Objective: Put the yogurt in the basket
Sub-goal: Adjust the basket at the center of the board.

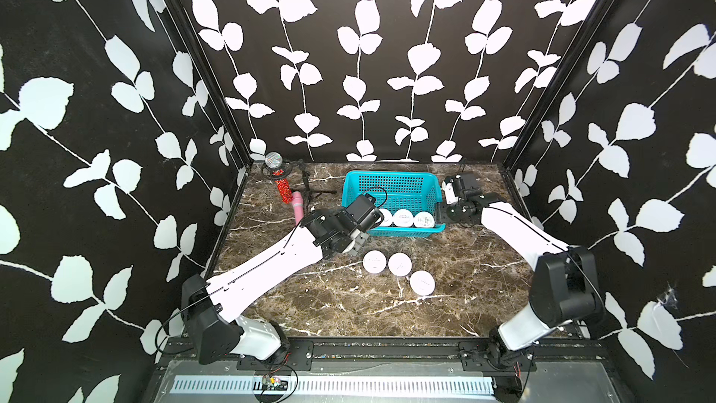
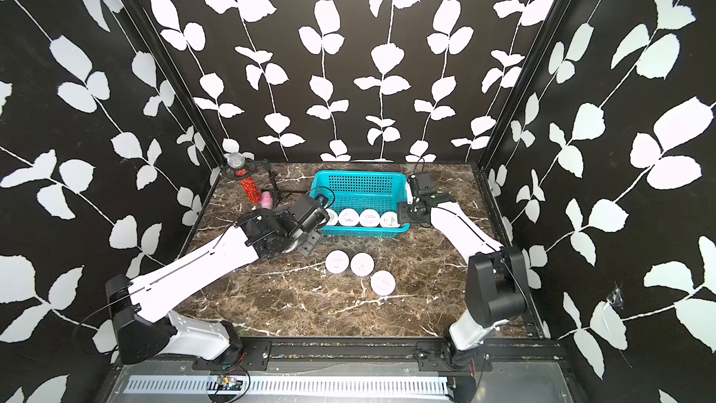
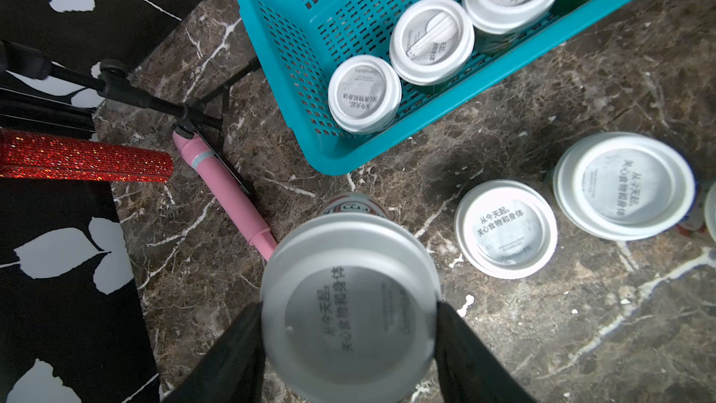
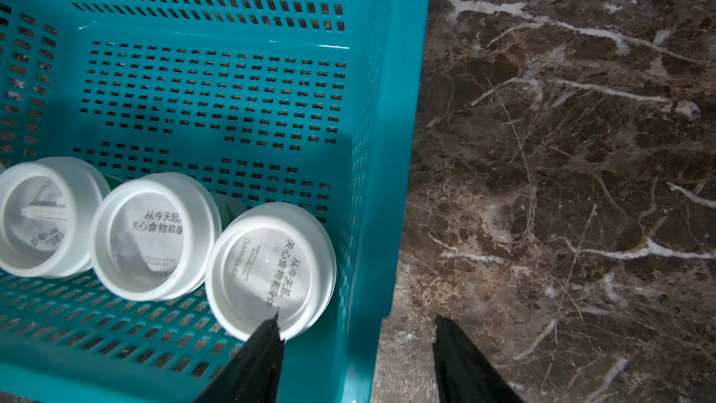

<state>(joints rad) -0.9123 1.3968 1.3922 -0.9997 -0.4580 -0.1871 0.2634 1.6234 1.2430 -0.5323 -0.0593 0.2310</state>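
Held cup (image 3: 350,308): rim cut by wrist view's edge. End cup (image 1: 386,217) in basket (image 1: 391,184): partly behind left arm (image 1: 348,222).

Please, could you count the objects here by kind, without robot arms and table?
Turquoise basket: 1
Yogurt cups: 8 (4 in basket, 3 on table, 1 in left gripper)
Pink curling iron: 1
Red glitter microphone: 1
Black microphone stand: 1
Total: 12

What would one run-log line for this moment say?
left gripper: shut on yogurt cup, near basket | right gripper: open, straddling basket wall | in basket: four cups | on table: three cups
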